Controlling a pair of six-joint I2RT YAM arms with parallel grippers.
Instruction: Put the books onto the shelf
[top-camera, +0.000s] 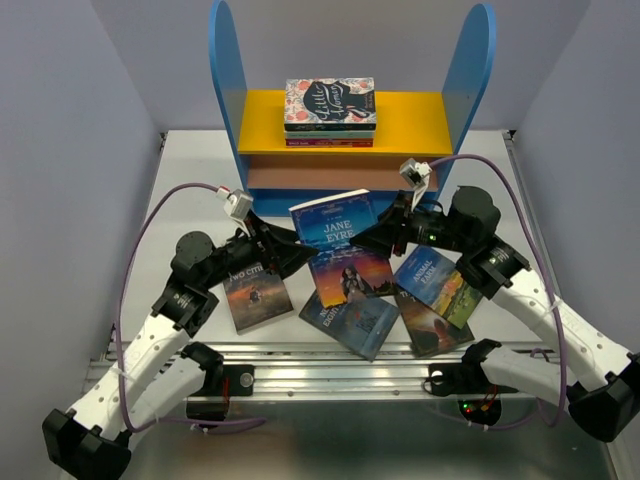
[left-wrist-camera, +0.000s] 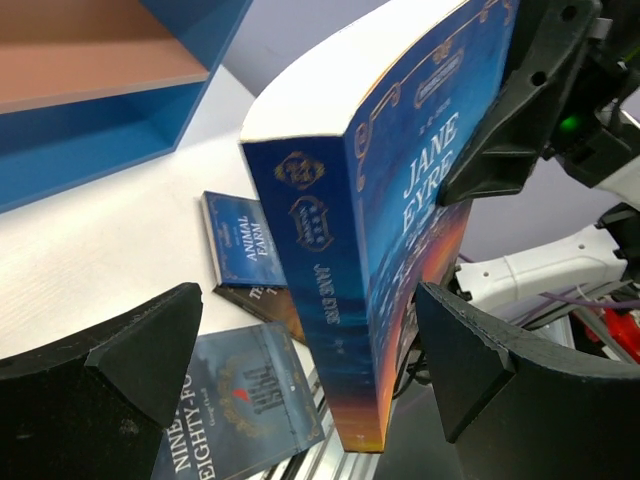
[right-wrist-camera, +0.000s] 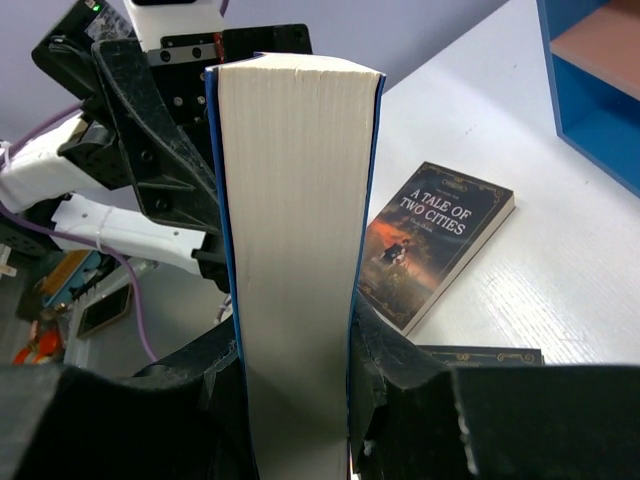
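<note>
The right gripper (right-wrist-camera: 295, 400) pinches Jane Eyre (top-camera: 335, 228) on end above the other books (top-camera: 365, 300), just before the shelf (top-camera: 225, 90) — its own camera sees only page edges. The left wrist view shows the spine (Animal Farm (left-wrist-camera: 245, 250) flat behind) between the left gripper (left-wrist-camera: 310, 350)'s wide-spread fingers.

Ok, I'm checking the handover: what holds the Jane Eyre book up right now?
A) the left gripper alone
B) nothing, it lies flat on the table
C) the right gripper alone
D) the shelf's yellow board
C: the right gripper is clamped on the Jane Eyre book, while the left gripper stands wide open either side of its spine.
</note>
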